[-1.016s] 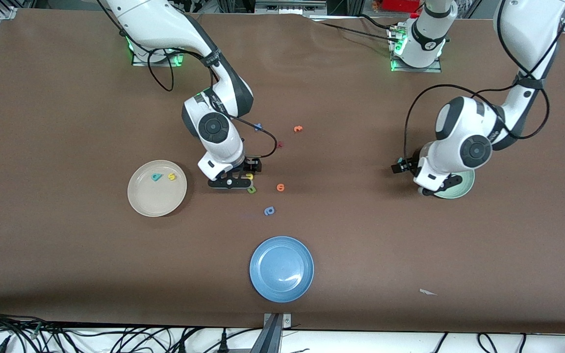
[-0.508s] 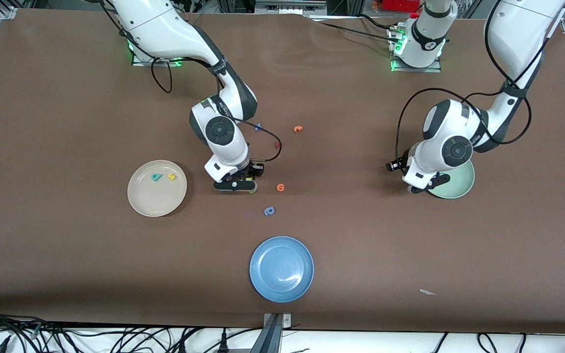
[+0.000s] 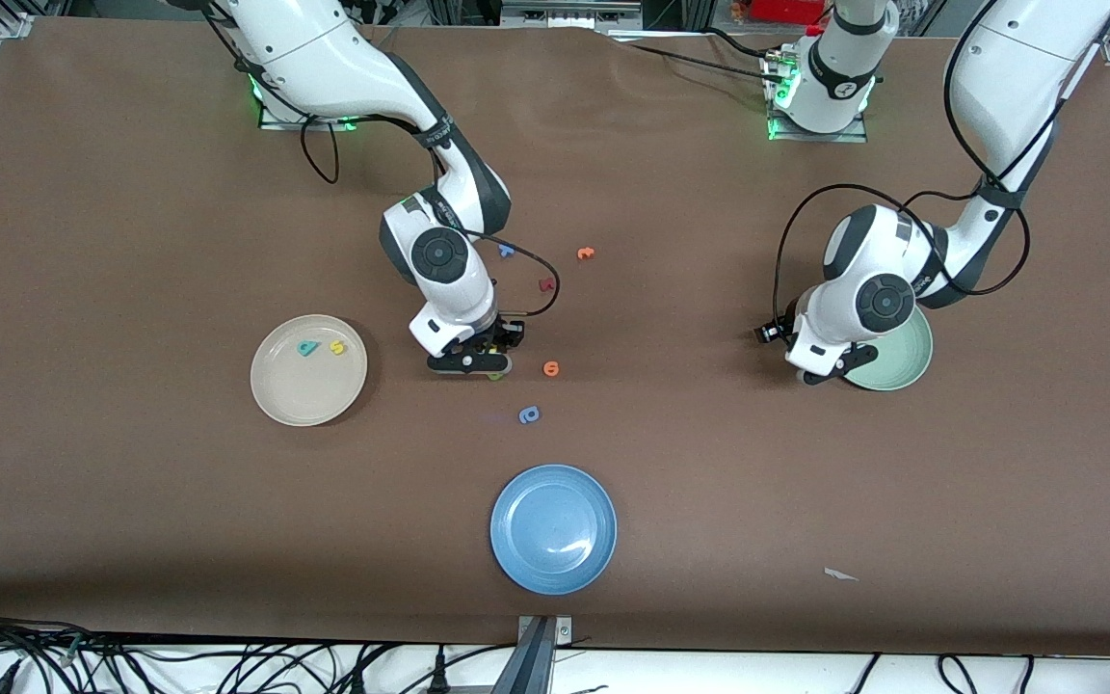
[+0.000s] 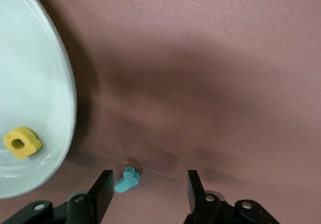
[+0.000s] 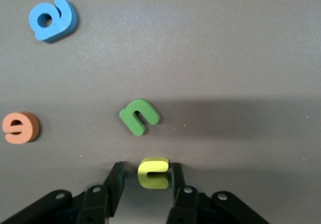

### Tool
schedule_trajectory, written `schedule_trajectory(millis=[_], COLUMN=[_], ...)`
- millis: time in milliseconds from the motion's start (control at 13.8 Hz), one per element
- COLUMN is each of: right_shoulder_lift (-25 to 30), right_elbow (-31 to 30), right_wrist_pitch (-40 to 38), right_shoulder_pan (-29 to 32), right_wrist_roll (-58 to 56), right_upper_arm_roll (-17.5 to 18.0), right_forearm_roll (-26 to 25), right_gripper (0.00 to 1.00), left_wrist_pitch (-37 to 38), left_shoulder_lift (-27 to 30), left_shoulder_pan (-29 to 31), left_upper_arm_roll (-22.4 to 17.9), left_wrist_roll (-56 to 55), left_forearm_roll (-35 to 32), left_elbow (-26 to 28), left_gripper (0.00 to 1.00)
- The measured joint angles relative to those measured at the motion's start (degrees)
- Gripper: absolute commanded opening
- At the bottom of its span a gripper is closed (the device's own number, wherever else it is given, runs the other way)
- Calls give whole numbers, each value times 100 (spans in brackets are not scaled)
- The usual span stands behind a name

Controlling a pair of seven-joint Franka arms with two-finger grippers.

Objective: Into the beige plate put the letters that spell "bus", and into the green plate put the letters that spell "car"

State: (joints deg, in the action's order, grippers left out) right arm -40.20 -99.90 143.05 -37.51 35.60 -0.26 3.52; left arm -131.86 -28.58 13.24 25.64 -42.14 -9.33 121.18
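The right end effector (image 5: pixel 145 181) is down at the bench (image 3: pixel 131 241), between the beige plate (image 3: pixel 295 405) and an orange letter (image 3: pixel 551 367). Its fingers (image 5: pixel 113 183) stand apart, one on each side of the yellow "u" (image 5: pixel 153 173). One finger is at the letter's edge and a gap shows at the other, so the letter is not clamped. The green u-shaped letter (image 5: pixel 139 116) lies just beside the yellow "u", not touching it. The blue letter (image 3: pixel 529 414) lies nearer to the front camera.

The teal "b" (image 3: pixel 307 348) and the yellow "s" (image 3: pixel 337 348) lie side by side in the beige plate.

The left end effector (image 4: pixel 149 189) is low over the bench, at the rim of the green plate (image 4: pixel 50 58) on the side toward the right arm's end. Its fingers (image 4: pixel 103 190) are apart with nothing gripped. The small teal "r" (image 4: pixel 126 180) lies on the bench between them, close to one finger and just outside the plate. The yellow "a" (image 4: pixel 21 142) lies in the green plate near that rim.

The blue plate (image 3: pixel 553 528) sits nearest the front camera. Farther from it, a dark red letter (image 3: pixel 546 284), a second orange letter (image 3: pixel 585 253) and a small blue letter (image 3: pixel 507 251) lie loose on the bench.
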Motion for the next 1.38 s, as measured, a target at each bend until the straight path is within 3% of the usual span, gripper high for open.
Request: schedule_trajectory(millis=[145, 218, 653, 944, 1089, 1379], right_shoulder_lift=[2, 0, 68, 504, 650, 681], right_elbow=[14, 15, 116, 195, 188, -8], right_wrist_pitch=[0, 0, -10, -710, -1241, -1669], right_shoulder_pan=[-8, -9, -7, 75, 93, 154], right_wrist_roll=[0, 0, 0, -495, -1035, -1809], right_upper_arm_roll=[-1, -1, -100, -806, -1256, -1978], right_forearm_roll=[-6, -7, -8, -9, -8, -8], right_gripper=[6, 1, 1, 1, 1, 1], left_wrist_pitch=[-302, -361, -395, -395, -395, -398], left_shoulder_lift=[-1, -1, 16, 91, 117, 147], left_shoulder_pan=[42, 47, 88, 159, 163, 163], left_upper_arm_roll=[-11, -14, -14, -13, -11, 3], left_wrist_roll=[0, 0, 74, 168, 181, 180], left_forearm_roll=[-6, -6, -10, -14, -15, -15], left_elbow=[170, 229, 311, 427, 462, 479], left_gripper=[68, 68, 69, 66, 60, 28])
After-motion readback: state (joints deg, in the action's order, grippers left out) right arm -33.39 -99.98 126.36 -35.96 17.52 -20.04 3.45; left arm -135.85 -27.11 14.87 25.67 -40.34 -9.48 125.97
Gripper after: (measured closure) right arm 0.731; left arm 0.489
